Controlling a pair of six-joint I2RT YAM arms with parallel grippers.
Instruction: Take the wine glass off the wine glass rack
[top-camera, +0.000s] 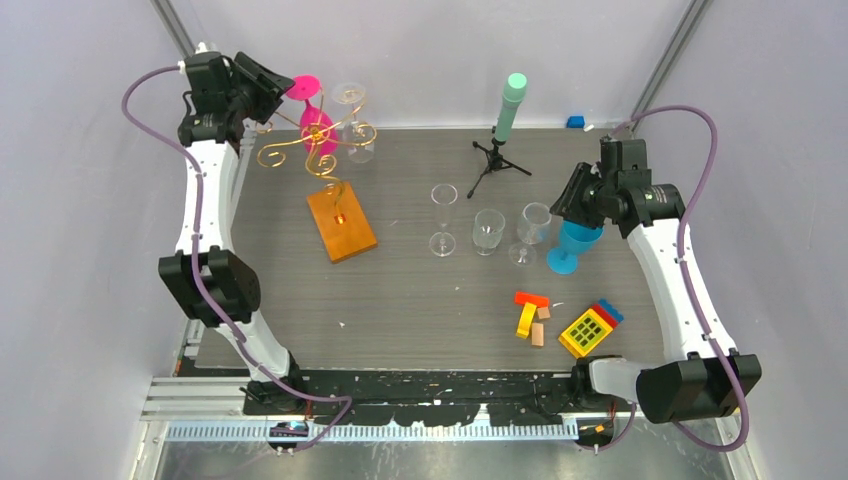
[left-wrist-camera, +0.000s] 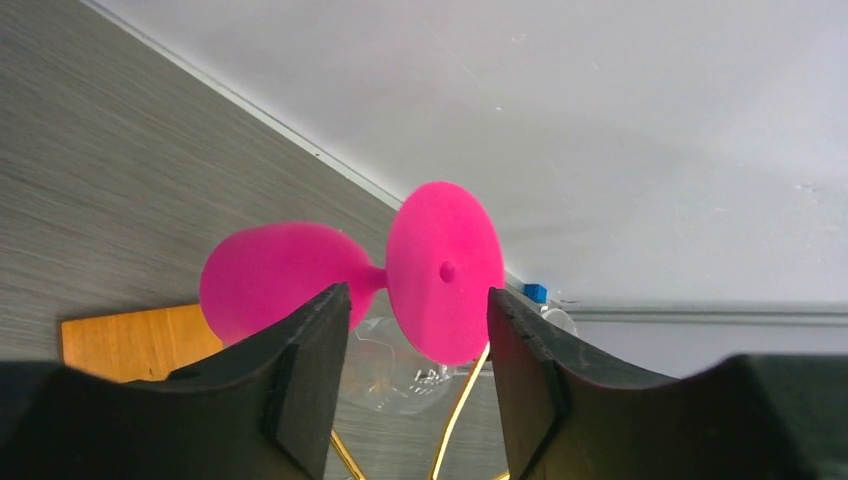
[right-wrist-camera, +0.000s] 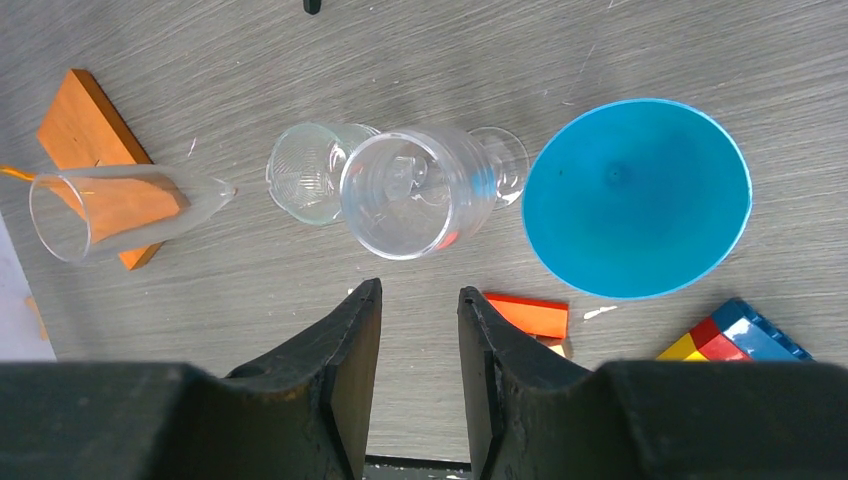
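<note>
Wine glass (left-wrist-camera: 400, 270), foot toward left gripper (left-wrist-camera: 418, 300)

Left wrist view: pink wine glass (left-wrist-camera: 440, 270) bowl cut off low at centre-left. Rack wire (left-wrist-camera: 455, 420) runs off bottom edge. Orange base (left-wrist-camera: 130, 340) half hidden, lower left.
Right wrist view: toy blocks (right-wrist-camera: 735, 335) clipped, lower right.
Top view: blue item (top-camera: 575, 122) upper right, too small to identify.

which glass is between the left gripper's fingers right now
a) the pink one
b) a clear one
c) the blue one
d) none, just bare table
a: in the left wrist view the pink wine glass lies between the two fingers of the left gripper, its round foot towards the camera, up on the wine glass rack; the blue glass stands far off on the right.
</note>
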